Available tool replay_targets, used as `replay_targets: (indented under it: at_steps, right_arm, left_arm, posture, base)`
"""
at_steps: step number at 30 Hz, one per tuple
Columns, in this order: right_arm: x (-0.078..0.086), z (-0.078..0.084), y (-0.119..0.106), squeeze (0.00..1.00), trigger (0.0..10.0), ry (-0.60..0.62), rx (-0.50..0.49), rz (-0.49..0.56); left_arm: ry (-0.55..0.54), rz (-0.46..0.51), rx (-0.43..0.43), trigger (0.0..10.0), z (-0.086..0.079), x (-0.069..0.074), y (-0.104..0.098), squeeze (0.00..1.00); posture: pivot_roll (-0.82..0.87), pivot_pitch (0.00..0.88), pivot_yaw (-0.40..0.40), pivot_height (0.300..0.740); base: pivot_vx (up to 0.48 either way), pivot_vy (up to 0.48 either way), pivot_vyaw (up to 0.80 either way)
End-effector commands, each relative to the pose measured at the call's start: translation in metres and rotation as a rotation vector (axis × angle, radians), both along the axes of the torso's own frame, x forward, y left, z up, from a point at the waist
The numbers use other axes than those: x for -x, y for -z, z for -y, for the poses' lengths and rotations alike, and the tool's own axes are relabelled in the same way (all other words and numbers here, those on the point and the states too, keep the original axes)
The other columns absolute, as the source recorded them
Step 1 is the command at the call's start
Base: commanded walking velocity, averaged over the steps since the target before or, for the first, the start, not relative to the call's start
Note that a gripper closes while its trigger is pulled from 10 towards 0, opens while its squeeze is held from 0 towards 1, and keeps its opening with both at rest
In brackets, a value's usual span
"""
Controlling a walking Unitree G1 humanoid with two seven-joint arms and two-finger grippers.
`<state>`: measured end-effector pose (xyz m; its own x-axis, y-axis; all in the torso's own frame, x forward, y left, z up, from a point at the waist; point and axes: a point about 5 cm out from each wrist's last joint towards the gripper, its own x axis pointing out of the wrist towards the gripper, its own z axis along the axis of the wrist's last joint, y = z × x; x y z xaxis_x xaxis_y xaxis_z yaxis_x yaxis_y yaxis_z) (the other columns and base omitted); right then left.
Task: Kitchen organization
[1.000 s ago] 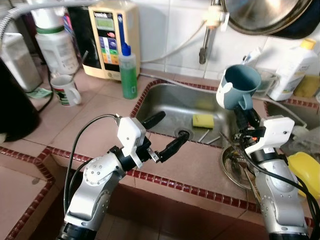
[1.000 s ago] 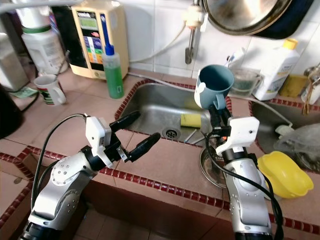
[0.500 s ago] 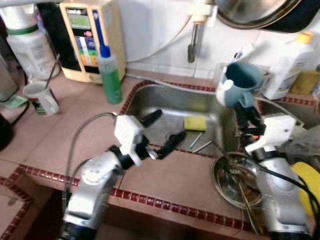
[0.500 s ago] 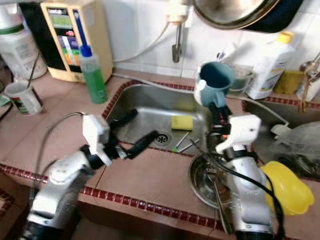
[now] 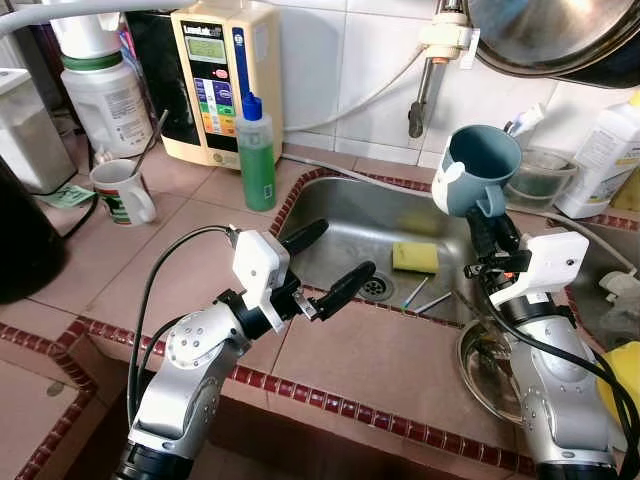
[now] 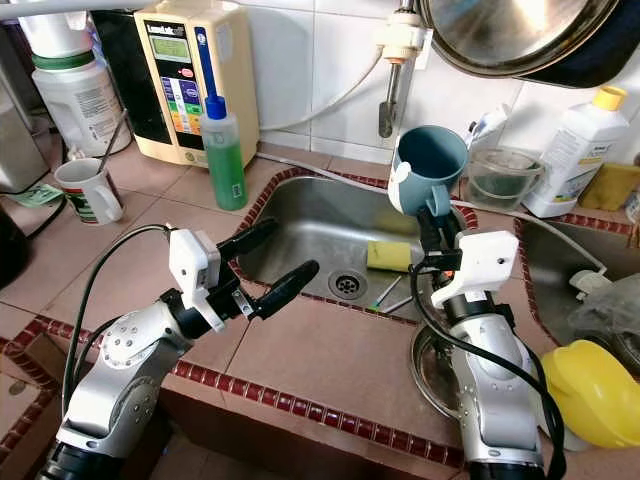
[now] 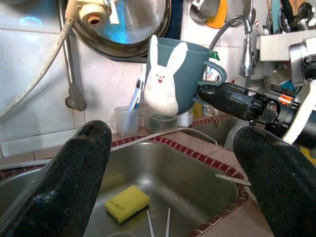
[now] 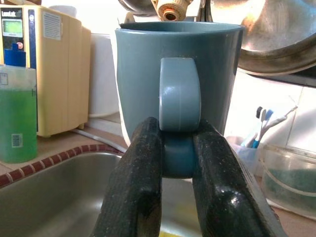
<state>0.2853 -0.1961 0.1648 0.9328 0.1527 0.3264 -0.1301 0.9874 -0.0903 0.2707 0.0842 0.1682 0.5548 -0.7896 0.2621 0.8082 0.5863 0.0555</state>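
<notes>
The blue mug (image 5: 476, 170) has stayed aloft, handle pinched in the right gripper (image 8: 176, 148) jaws; left gripper (image 5: 325, 265) jaws gape empty.

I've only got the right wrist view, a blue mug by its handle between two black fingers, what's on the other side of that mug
Observer: The blue mug has a white rabbit face on the side away from your camera.
Operator: What's underneath it?
Observer: It is held above the right end of the sink, where a yellow sponge lies.
Operator: Where's the other arm?
Observer: The left gripper is open at the sink's front edge, holding nothing.
Operator: Anything right of the mug?
Observer: A clear container stands on the counter behind the right gripper.
</notes>
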Motion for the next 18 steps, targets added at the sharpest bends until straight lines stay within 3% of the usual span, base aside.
replay_targets:
  at_steps: [1,10,18]
  right_arm:
    - [-0.002,0.003,-0.007,0.0,10.0,0.0,0.0,0.012]
    - [-0.011,0.009,-0.002,0.0,10.0,-0.003,0.091,-0.091]
    - [-0.017,0.003,-0.005,0.0,10.0,-0.065,0.087,-0.142]
  left_arm:
    - [0.017,0.008,-0.013,10.0,0.002,0.003,-0.001,0.0]
    - [0.082,0.018,-0.043,10.0,0.007,0.015,-0.002,0.0]
    - [0.126,-0.01,-0.112,10.0,0.004,0.027,0.01,0.0]
  posture:
    - [-0.02,0.0,0.002,0.74]
    - [-0.02,0.044,-0.001,0.74]
    - [-0.01,0.108,-0.007,0.74]
  base:
    - [0.0,0.0,0.0]
    - [0.0,0.0,0.0]
    - [0.0,0.0,0.0]
